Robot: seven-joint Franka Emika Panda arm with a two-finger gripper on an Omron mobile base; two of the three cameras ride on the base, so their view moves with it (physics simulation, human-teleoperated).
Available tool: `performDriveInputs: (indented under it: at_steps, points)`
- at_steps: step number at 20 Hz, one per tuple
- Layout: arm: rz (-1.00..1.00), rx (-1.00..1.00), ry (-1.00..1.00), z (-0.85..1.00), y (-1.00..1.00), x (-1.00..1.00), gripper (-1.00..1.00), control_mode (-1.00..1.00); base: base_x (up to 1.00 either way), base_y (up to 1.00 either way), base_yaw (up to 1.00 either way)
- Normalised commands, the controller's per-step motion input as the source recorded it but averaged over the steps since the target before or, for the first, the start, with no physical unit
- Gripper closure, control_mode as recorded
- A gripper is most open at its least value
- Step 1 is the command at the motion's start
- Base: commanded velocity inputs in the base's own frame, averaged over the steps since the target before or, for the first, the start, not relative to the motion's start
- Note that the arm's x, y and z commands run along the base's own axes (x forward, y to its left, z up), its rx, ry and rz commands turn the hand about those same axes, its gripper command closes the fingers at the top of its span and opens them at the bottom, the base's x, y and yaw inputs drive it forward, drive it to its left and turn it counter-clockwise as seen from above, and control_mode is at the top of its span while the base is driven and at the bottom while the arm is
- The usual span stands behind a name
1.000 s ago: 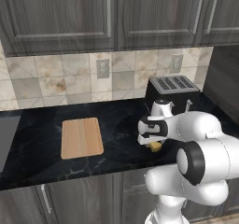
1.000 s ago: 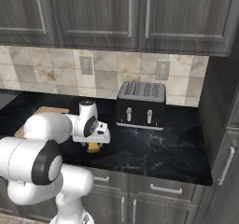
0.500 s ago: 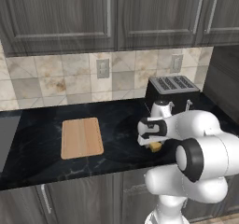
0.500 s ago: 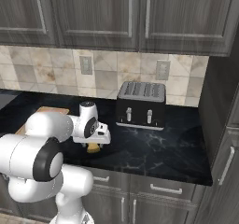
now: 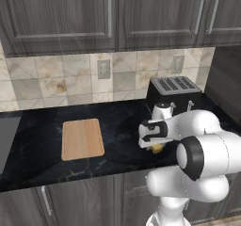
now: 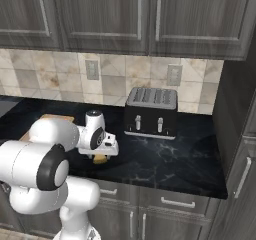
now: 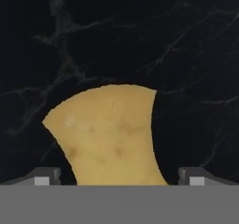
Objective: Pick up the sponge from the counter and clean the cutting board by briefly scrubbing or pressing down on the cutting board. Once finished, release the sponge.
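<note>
Since half a second ago I see almost no change: the arm has stayed low over the sponge, shifting only slightly. The black tabletop (image 5: 42, 131) runs beneath the jaws (image 7: 119, 175). The cutting board (image 5: 82, 139) lies well off to their left, the toaster (image 6: 151, 113) just behind them. The sponge (image 7: 109, 136) sits between my fingertips (image 7: 45, 175), which stand apart, not touching it.

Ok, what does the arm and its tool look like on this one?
The arm is glossy white with rounded, bulbous links and dark grey to black joint rings. No cables or markings are visible. The tool ends in two small grey finger tips; its white hand carries a dark band.
</note>
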Motion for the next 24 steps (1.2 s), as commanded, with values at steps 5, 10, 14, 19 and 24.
performDriveInputs:
  at_steps: [5,10,14,19,24]
  points:
    - [0.00,0.00,-0.15,0.16,0.00,0.00,-1.00,-1.00,0.00,0.00,0.00]
    - [0.00,0.00,-0.08,0.04,0.00,0.00,-1.00,-1.00,0.00,0.00,0.00]
    - [0.00,0.00,0.00,0.00,0.00,0.00,-1.00,-1.00,0.00,0.00,0.00]
    - [0.00,0.00,0.00,0.00,0.00,0.00,-1.00,-1.00,0.00,0.00,0.00]
    - [0.01,0.00,0.01,0.00,0.00,0.07,-1.00,-1.00,0.00,0.00,0.00]
